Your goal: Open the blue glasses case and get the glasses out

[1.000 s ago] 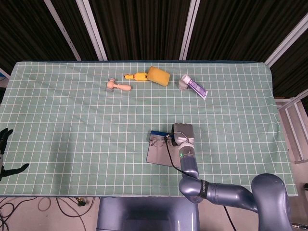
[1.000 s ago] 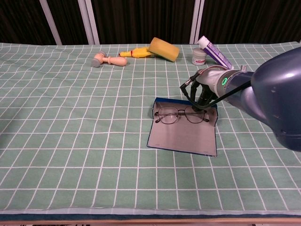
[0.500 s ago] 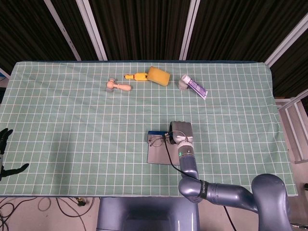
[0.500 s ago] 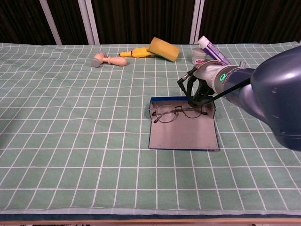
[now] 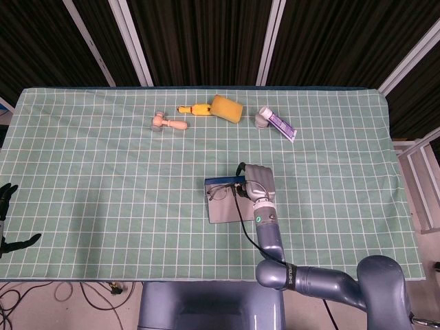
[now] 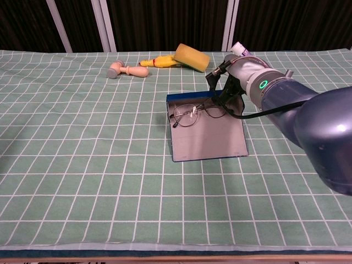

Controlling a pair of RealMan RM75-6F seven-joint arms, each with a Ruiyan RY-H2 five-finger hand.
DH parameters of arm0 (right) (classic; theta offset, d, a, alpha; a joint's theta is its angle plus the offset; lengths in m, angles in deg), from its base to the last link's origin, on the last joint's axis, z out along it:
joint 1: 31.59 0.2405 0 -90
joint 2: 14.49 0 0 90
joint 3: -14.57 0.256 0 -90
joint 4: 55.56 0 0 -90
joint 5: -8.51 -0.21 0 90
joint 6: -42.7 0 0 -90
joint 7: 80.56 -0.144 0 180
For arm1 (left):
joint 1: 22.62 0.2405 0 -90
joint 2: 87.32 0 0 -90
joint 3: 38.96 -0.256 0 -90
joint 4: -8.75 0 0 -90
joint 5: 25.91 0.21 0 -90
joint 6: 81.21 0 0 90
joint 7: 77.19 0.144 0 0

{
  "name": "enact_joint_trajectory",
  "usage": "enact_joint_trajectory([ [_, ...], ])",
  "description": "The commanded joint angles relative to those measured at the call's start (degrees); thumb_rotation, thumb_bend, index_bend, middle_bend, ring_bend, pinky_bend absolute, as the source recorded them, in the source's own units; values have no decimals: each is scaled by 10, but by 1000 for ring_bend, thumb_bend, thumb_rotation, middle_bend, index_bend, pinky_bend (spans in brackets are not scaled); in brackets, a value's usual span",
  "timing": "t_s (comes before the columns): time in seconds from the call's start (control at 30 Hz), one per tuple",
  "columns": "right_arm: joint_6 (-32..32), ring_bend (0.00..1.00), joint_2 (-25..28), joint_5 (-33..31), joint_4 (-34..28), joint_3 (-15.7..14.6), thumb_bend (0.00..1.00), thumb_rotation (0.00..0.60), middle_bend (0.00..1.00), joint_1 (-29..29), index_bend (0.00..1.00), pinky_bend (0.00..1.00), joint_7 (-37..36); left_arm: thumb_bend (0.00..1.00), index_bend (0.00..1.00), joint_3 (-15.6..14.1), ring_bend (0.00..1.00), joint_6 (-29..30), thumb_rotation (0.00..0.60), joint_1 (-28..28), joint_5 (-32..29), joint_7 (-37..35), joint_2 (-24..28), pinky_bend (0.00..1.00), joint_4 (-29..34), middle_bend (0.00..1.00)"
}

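Observation:
The blue glasses case (image 5: 227, 212) is open, its far edge lifted off the green checked cloth, its grey lining up (image 6: 209, 143). Thin wire-framed glasses (image 5: 220, 191) sit over its far edge (image 6: 190, 113). My right hand (image 5: 259, 180) is at the case's far right corner, and its dark fingers (image 6: 219, 91) pinch the rim of the case. Whether the glasses are clear of the lining I cannot tell. My left hand (image 5: 8, 206) shows only at the left edge of the head view, fingers spread and holding nothing.
Along the far side lie a wooden toy mallet (image 5: 168, 124), a yellow rubber toy (image 5: 194, 108), a yellow sponge (image 5: 227, 108), a small jar (image 5: 261, 120) and a toothpaste tube (image 5: 280, 124). The table's front edge (image 6: 176, 256) runs close below.
My right hand has moved away from me and to the left, taking the case and the glasses along. The open case has slid and turned the same way. The left hand is unmoved.

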Motion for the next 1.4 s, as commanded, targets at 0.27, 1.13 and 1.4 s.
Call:
enact_joint_trajectory([
  [0.27, 7, 1000, -41, 60, 45, 6, 489, 600, 935, -30, 524, 987, -79, 0, 0, 0, 0, 0, 600, 0, 0, -1, 0, 0, 0, 0],
  [1.13, -21, 1000, -82, 128, 144, 53, 489, 600, 931, -26, 528, 986, -117, 0, 0, 0, 0, 2, 600, 1, 2, -2, -1, 0, -2, 0],
  [1.4, -66, 991, -85, 100, 215, 88, 440, 600, 911, 16, 48, 978, -69, 0, 0, 1, 0, 3, 600, 1, 2, 1, -2, 0, -2, 0],
])
